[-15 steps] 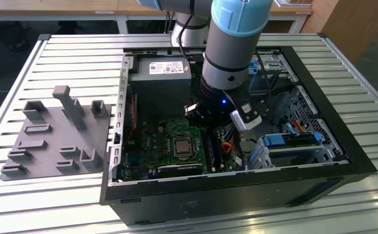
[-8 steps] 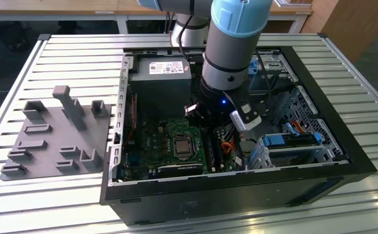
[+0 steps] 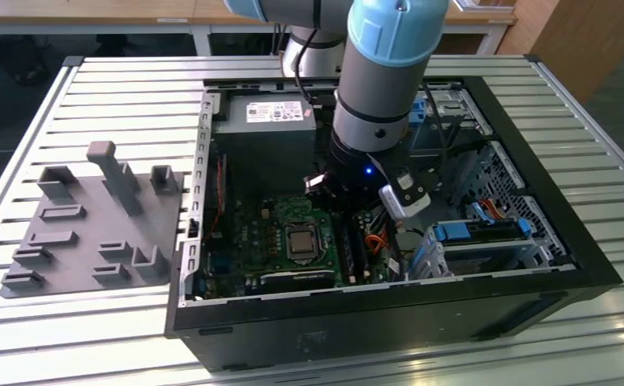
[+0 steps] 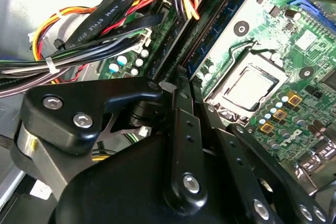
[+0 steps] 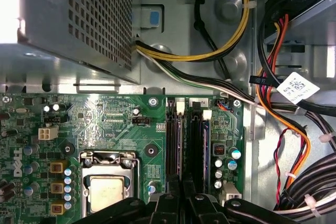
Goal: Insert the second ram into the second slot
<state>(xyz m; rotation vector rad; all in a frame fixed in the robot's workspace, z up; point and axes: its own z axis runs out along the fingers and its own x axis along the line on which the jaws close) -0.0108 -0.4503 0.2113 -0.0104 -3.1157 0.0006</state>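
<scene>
My gripper (image 5: 182,186) reaches down into the open computer case (image 3: 569,265), over the memory slots beside the processor socket (image 5: 107,190). Its black fingers (image 4: 176,95) stand close together. Below them the second ram (image 4: 218,31), a thin blue-green board, runs along a slot (image 5: 178,145) on the green motherboard (image 5: 105,119). It stands on edge in line with the slot; how deep it sits I cannot tell. Another stick (image 5: 206,145) stands in a slot farther from the socket. In the exterior view the gripper shows below the arm's wrist (image 3: 371,153).
Bundles of black, yellow, red and orange cables (image 5: 294,129) run close by the slots. The power supply's perforated box (image 5: 79,19) borders the board. Blue drive brackets (image 3: 478,233) sit at the exterior view's right. A grey fixture plate (image 3: 87,225) lies outside the case on the slatted table.
</scene>
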